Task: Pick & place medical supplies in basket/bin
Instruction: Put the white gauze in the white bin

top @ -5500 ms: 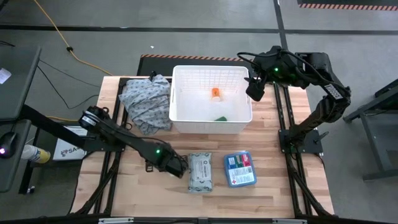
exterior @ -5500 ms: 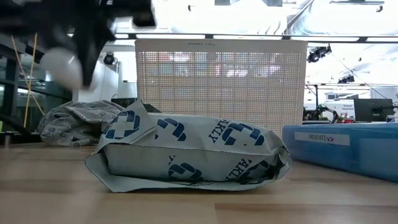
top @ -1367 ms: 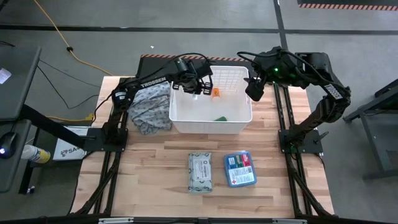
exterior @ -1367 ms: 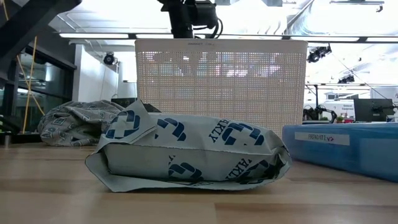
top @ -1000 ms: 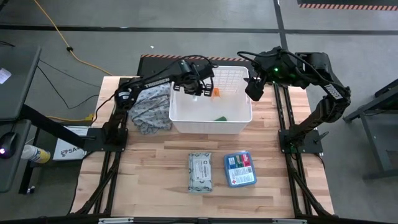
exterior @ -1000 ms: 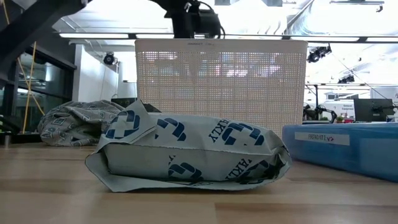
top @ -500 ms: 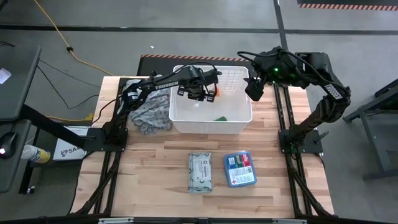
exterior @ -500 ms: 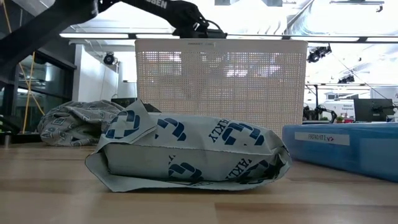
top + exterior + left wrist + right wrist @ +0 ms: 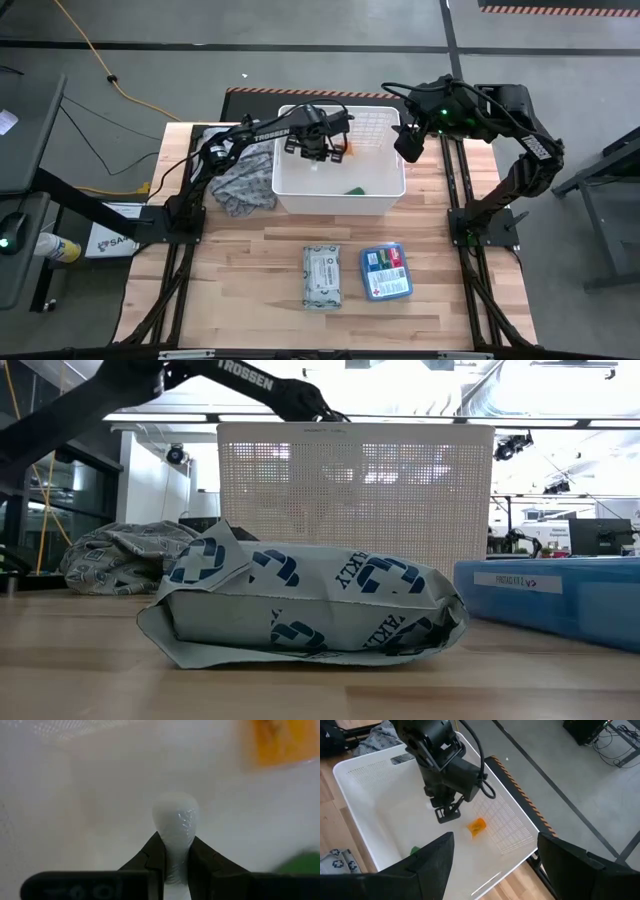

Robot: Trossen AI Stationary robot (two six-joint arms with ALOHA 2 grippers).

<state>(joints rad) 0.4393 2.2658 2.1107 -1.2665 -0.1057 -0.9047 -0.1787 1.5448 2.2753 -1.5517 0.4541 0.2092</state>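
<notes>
- Left arm (image 9: 250, 137): dark, slender links with white "TROSSEN" lettering and black cable loops at the wrist above the basket (image 9: 385, 200).
- Right arm (image 9: 520, 150): dark, bulkier, with a green indicator light beside the basket's corner.

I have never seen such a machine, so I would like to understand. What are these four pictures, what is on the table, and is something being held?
This is a robot with two dark arms at a wooden table. One picture looks straight down from above, one looks level across the table top, and two come from cameras on the arms' wrists.

The left hand is lowered into the white basket and is shut on a white tube, as its wrist picture shows. An orange bottle and a green tube already lie in the basket.

The right hand waits open, beside the basket's far right corner, and holds nothing.

On the table in front of the basket lie a wipes pack and a blue box. A grey cloth heap lies at the basket's left.
</notes>
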